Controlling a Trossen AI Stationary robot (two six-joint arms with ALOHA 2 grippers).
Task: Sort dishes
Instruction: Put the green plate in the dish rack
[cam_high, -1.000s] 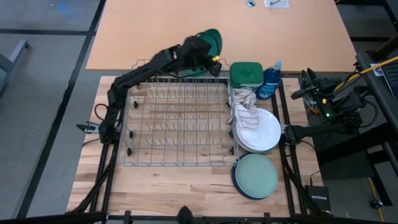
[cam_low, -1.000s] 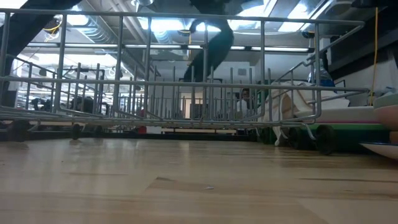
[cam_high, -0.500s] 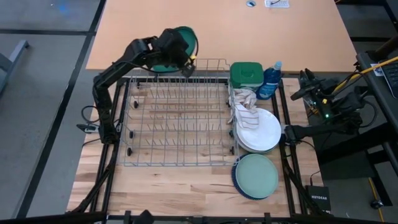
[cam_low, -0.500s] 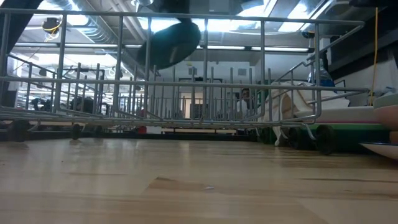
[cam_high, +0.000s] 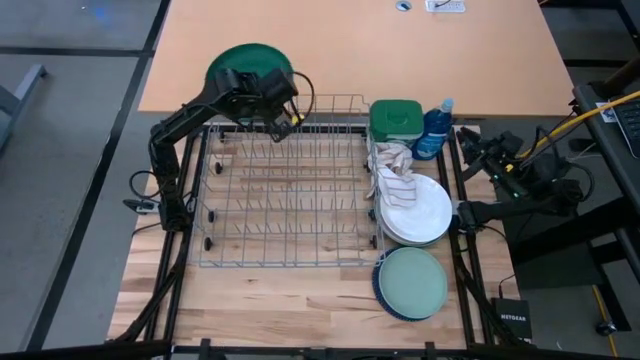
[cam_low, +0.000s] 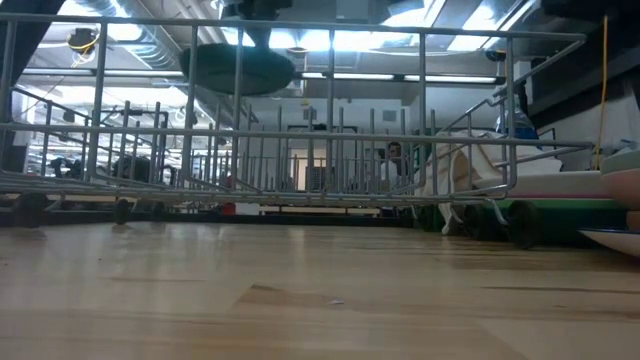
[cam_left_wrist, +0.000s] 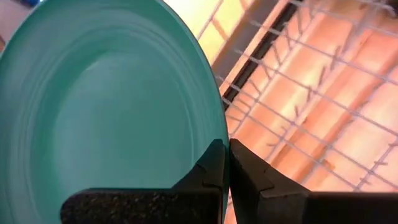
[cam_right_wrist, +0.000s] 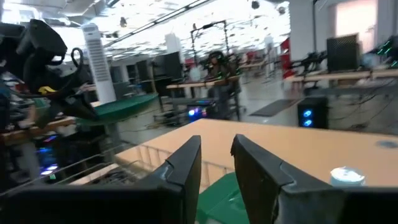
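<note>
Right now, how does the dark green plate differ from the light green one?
The dark green plate is held in the air by the left gripper, past the rack's far-left corner; the light green plate lies flat on a stack on the table. The dark one is deep green, the other pale. Both are round and of similar size.
</note>
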